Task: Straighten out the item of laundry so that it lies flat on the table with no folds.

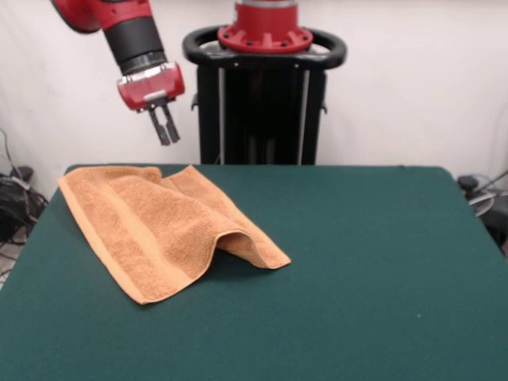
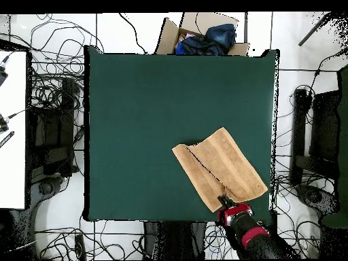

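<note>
The orange-tan towel (image 1: 167,226) lies on the far left part of the dark green table (image 1: 357,262). It is rumpled: one side is folded over and a raised ridge runs along its right part. My gripper (image 1: 165,127) hangs in the air above the towel's far edge, with its fingers close together and nothing in them. It does not touch the cloth. In the overhead view the towel (image 2: 221,166) lies near the table's (image 2: 149,122) bottom right corner, and the gripper (image 2: 223,201) is at its bottom edge.
The robot's black pedestal (image 1: 264,95) stands behind the table's far edge. In the overhead view an open cardboard box (image 2: 204,37) with blue cloth sits beyond the table's top edge. Cables lie on the floor around the table.
</note>
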Action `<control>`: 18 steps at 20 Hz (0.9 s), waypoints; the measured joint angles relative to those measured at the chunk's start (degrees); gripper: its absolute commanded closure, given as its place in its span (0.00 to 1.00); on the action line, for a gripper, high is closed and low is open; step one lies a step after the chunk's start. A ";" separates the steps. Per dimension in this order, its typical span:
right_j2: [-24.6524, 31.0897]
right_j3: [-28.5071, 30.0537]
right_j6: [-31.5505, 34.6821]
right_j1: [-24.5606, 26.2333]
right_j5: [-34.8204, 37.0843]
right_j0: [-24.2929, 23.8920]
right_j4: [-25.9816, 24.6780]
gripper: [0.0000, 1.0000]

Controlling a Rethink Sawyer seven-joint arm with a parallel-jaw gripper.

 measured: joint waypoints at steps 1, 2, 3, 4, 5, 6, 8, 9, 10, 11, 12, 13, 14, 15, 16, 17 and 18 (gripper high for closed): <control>-0.07 -0.35 0.00 2.74 0.00 -1.06 -0.59 1.00; -0.09 -0.54 0.00 4.00 -0.01 -1.44 -0.90 1.00; -0.10 -0.67 0.00 4.82 -0.01 -1.65 -1.09 1.00; -0.11 -0.80 0.00 5.64 -0.01 -1.87 -1.27 1.00; -0.11 -0.97 0.00 6.71 -0.01 -2.12 -1.52 1.00; -0.12 -1.11 0.00 7.74 -0.02 -2.31 -1.79 1.00; -0.19 -1.49 0.00 9.84 -0.01 -2.62 -2.65 1.00; -0.21 -1.74 0.00 10.77 -0.02 -2.75 -3.19 1.00; -0.25 -2.05 0.00 11.64 -0.01 -2.87 -3.76 1.00; -0.29 -2.36 0.00 12.33 -0.01 -2.91 -4.32 1.00; -0.33 -2.67 0.00 13.01 -0.01 -2.95 -4.87 1.00; -0.35 -2.88 0.00 13.38 -0.01 -2.94 -5.26 1.00; -0.37 -3.52 0.00 14.27 -0.01 -2.94 -6.62 1.00; -0.37 -3.81 0.00 14.59 -0.05 -2.95 -7.24 1.00; -0.38 -4.10 0.00 14.91 -0.09 -2.95 -7.86 1.00; -0.38 -4.39 0.00 15.24 -0.13 -2.95 -8.48 1.00; -0.37 -4.57 0.00 15.41 -0.24 -2.96 -8.91 1.00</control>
